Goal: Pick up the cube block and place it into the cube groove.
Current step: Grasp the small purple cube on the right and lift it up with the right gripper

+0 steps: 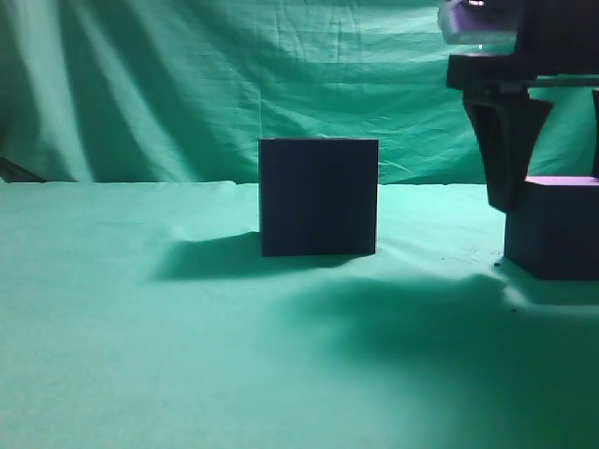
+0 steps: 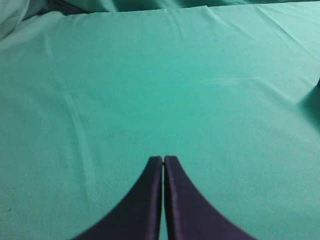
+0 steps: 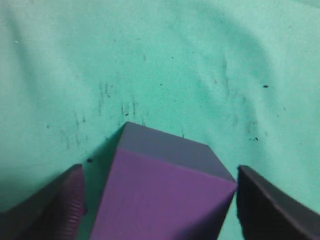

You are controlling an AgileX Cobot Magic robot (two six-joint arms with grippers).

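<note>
The cube block (image 1: 557,229) is dark purple with a lighter violet top and rests on the green cloth at the far right. In the right wrist view the cube block (image 3: 165,195) lies between my two fingers. My right gripper (image 3: 160,200) is open and straddles it, with a gap on the left side and the right finger close to a corner. In the exterior view my right gripper (image 1: 550,198) hangs over the block. The cube groove (image 1: 318,196), a larger near-black box, stands mid-table; its opening is hidden. My left gripper (image 2: 163,159) is shut and empty over bare cloth.
A green cloth (image 1: 140,327) covers the table and hangs as a wrinkled backdrop (image 1: 187,84). The cloth under the right gripper has small dark specks (image 3: 105,92). The box casts a shadow to its left.
</note>
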